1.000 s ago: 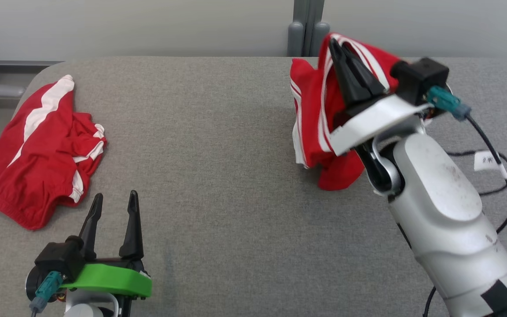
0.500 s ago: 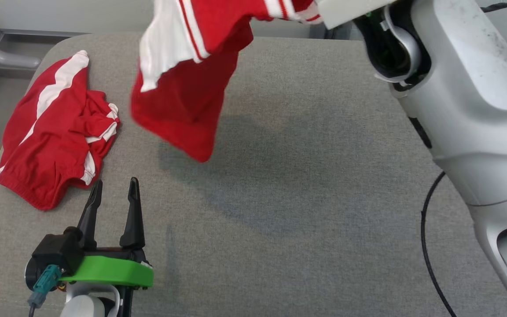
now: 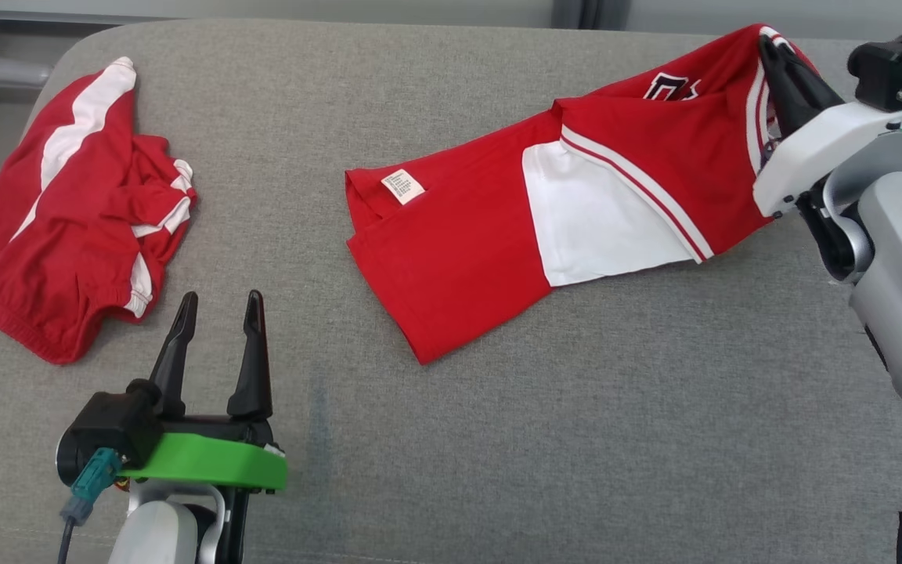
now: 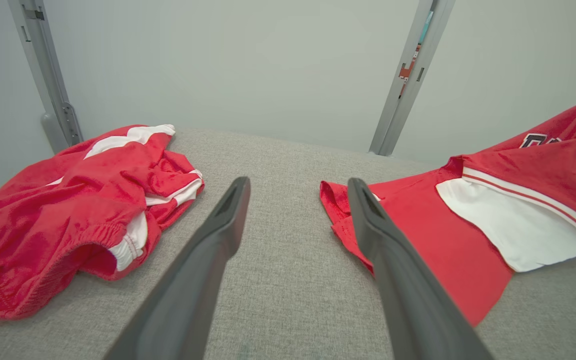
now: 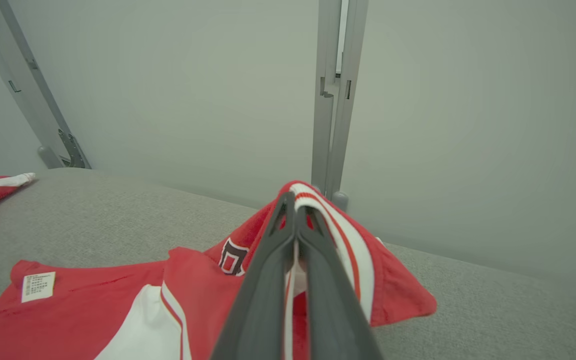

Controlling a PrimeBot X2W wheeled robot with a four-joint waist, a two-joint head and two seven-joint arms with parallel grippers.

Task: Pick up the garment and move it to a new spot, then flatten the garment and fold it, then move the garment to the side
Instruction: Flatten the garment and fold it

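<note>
- The shirt (image 3: 459,266) lay stretched across the far right part of the table (image 3: 498,439). Its left end rested flat on the cloth top, and its right end was lifted off the surface.
- It looked light and limp: thin red cloth with a white panel (image 3: 600,219), sagging wherever nothing held it up. I judged it would drape and crease instead of keeping a shape, and would drag easily over the table.
- The sensible places to hold it seemed to be the hems and corners. The loose near-left corner, below the label (image 3: 402,186), lay free and flat.
- The right claw (image 3: 772,55) was pressed together on the striped edge (image 5: 338,235) at the shirt's far right end, pinching a fold of it above the table.
- The left claw (image 3: 221,299) stood spread wide and empty at the near left, short of the shirt and touching no cloth.
- A pair of red shorts (image 3: 67,227) lay crumpled at the far left, well apart from the shirt.
- Half a second before, the shirt had hung in mid-air over the middle of the table; now most of it was laid down and drawn out lengthwise.
- The head camera had shifted as well. The left claw's spread and the heap of shorts looked unchanged.
</note>
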